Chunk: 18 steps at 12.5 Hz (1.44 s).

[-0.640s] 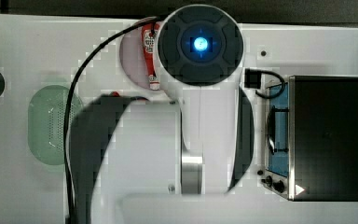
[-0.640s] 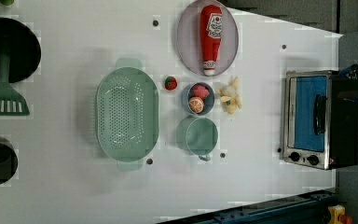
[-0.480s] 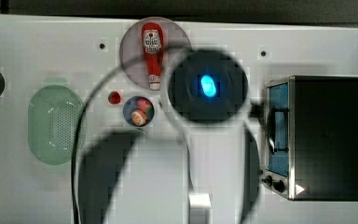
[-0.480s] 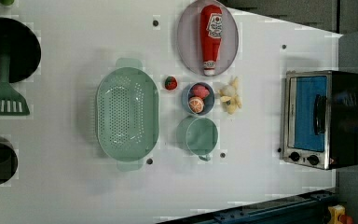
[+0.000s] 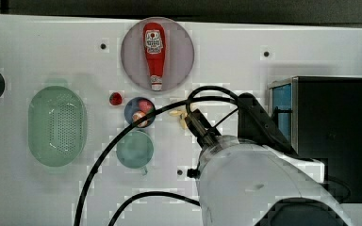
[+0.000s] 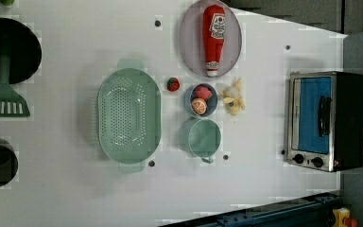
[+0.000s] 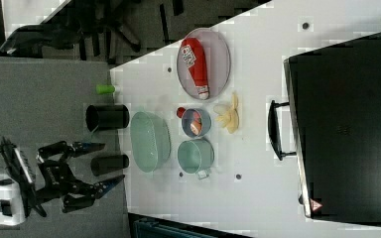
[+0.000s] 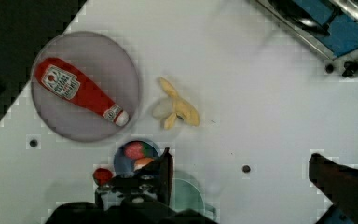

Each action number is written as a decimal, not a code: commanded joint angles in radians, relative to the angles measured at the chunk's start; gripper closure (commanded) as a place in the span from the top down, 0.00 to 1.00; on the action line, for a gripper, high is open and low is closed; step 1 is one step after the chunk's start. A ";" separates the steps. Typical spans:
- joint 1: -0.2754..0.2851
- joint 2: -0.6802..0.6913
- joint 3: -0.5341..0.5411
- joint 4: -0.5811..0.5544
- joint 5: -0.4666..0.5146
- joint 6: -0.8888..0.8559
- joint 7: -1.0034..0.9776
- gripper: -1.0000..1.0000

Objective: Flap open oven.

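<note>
The oven (image 6: 326, 120) stands at the left view's right edge, a black box with a silver frame. Its blue glass door (image 6: 312, 116) is shut, with the black bar handle (image 6: 324, 116) across it and two knobs below. I also see the oven (image 5: 330, 132) in the top view and the oven (image 7: 347, 129) in the right view, where its handle (image 7: 275, 131) sticks out from the front. My gripper (image 8: 241, 158) hangs open and empty above the table, with a corner of the oven (image 8: 335, 28) ahead of it. In the right view the gripper (image 7: 111, 161) is well apart from the oven.
A ketchup bottle (image 6: 213, 38) lies on a grey plate (image 6: 189, 47). A banana (image 6: 234, 97), a fruit bowl (image 6: 201, 99), a green cup (image 6: 203, 137), a strawberry (image 6: 172, 84) and a green colander (image 6: 128, 120) fill the table's middle. A spatula (image 6: 2, 101) and black pots lie at the left view's left.
My arm has swung from the middle of the top view toward its bottom edge, uncovering the plate and the bowl. The dark shape by the oven in the left view has gone.
</note>
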 commanded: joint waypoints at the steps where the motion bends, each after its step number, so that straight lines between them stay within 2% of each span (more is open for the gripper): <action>1: -0.010 0.069 0.003 -0.023 -0.001 0.001 -0.031 0.82; 6: -0.014 0.071 -0.009 -0.033 -0.002 0.001 -0.031 0.22; 7: -0.018 0.072 -0.017 -0.041 -0.002 0.001 -0.032 0.18; 10: -0.033 0.081 -0.061 -0.066 -0.002 0.007 -0.167 0.17; 13: -0.053 0.112 -0.137 -0.091 -0.003 0.046 -0.484 0.17; 18: -0.076 0.195 -0.272 -0.141 -0.003 0.245 -1.062 0.17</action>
